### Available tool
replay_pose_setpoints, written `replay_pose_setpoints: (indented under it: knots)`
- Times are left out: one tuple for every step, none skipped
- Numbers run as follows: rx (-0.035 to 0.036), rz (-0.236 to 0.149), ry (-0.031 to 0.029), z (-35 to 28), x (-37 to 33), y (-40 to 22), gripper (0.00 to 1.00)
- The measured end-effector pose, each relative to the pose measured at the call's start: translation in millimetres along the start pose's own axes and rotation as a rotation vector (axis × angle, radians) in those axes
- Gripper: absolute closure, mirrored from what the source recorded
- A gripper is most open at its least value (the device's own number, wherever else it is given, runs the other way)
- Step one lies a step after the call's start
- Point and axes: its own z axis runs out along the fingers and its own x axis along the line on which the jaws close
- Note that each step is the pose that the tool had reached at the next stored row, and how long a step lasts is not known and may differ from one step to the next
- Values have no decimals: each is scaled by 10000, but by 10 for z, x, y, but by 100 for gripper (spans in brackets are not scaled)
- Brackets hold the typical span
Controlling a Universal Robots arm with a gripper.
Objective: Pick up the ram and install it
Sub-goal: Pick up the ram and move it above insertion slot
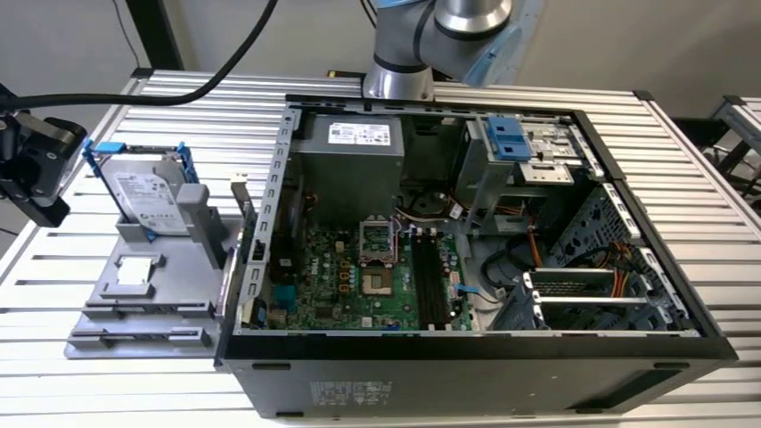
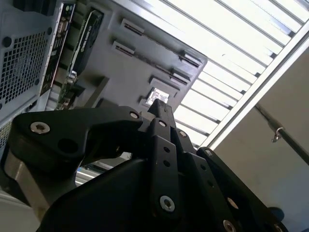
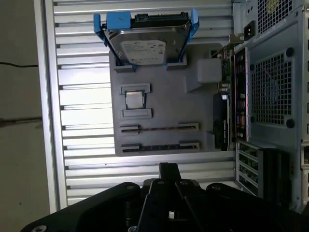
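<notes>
In the exterior view, the open case (image 1: 476,357) lies on a slatted table (image 1: 690,125), with the board (image 1: 345,285) and its long black slots (image 1: 430,276) facing up. A grey tray (image 1: 155,294) sits just beside the case on that view's left. On it a drive (image 1: 149,196) stands in a blue frame, and a small square chip (image 1: 137,266) lies nearer the front. The gripper (image 1: 48,207) hangs at the far left edge, apart from the tray.

In the first wrist view, the ram (image 3: 159,146) is a thin dark strip lying edge-on in the long tray (image 3: 164,96) slot nearest the gripper (image 3: 168,168). The next slot seems to hold a similar strip, though we cannot be sure. The fingers come to one narrow tip, pressed together with nothing between them, over the bare table and short of the ram. Past the slots are the chip (image 3: 134,100) and the drive (image 3: 145,46). The back of the case (image 3: 273,96) is alongside.

In the second wrist view, the closed tip (image 2: 160,107) lines up with the chip (image 2: 157,95) on the tray (image 2: 130,72).
</notes>
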Motion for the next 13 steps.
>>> replay_pose_setpoints:
  knots:
    - [0, 0, 1, 0, 0, 0, 100]
    - [0, 0, 1, 0, 0, 0, 100]
    - [0, 0, 1, 0, 0, 0, 100]
    - [0, 0, 1, 0, 0, 0, 100]
    - [0, 0, 2, 0, 0, 0, 100]
    - [0, 0, 2, 0, 0, 0, 100]
    - [0, 0, 3, 0, 0, 0, 100]
    - [0, -2, 3, 0, 0, 0, 100]
    - [-1, -58, 6, 0, 0, 0, 100]
    - [-3, -204, 13, 0, -2, -1, 100]
    - [-6, -381, 22, 0, -1, -1, 100]
    - [-10, -565, 30, 0, 0, 0, 100]
    - [-14, -744, 39, 0, 0, 0, 100]
